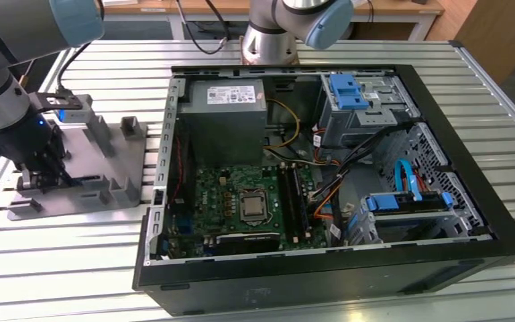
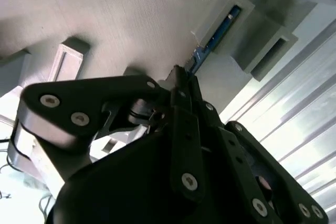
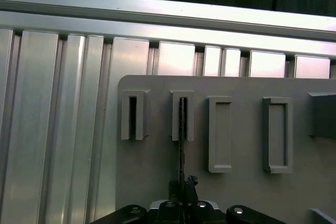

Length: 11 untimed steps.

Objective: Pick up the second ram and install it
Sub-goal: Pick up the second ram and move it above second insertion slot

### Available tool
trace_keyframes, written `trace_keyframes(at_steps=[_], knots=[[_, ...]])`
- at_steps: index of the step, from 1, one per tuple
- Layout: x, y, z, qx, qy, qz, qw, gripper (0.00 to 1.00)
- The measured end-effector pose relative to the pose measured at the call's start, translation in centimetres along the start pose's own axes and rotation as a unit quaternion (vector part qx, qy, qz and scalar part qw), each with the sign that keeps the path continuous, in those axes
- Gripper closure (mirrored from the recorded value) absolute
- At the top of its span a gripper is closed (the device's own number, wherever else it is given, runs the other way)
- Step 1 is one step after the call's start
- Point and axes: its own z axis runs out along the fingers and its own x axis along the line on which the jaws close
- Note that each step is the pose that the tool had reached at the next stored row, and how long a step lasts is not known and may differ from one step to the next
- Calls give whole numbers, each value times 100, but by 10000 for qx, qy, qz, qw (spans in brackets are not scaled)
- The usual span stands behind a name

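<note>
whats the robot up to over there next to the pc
The arm's gripper is down at the grey tray, beside the open computer case. Its fingers look closed on the end of the second ram, which stands on edge in a tray slot. It is not yet lifted out or at the motherboard.

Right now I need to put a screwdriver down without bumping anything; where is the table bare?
The slatted table is bare at the exterior view's lower left, bordered by the grey tray and the computer case, and again at the exterior view's upper right, past the case. Crowded: the tray, where the hand grips the second ram, and the case's inside.
</note>
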Motion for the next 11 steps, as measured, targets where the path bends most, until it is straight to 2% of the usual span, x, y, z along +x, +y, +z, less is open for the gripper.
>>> trace_keyframes(at_steps=[11], knots=[[0,0,1,0,0,0,10000,86]])
